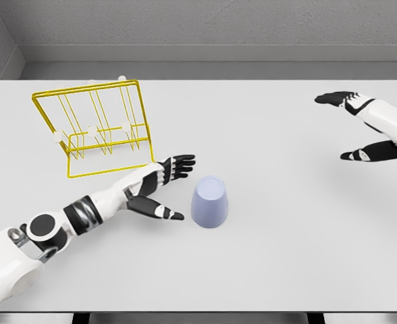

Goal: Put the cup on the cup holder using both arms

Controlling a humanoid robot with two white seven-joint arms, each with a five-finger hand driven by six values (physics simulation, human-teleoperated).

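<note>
While upside down, cup (210, 202) just right of open left robot hand (163, 189).

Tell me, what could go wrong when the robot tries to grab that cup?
The left hand is open right beside the cup, so a clumsy close might knock it over or push it away. The right hand is far off by the table's right side, so help could come late. The yellow cup holder sits close behind the left arm, which might bump it.
</note>
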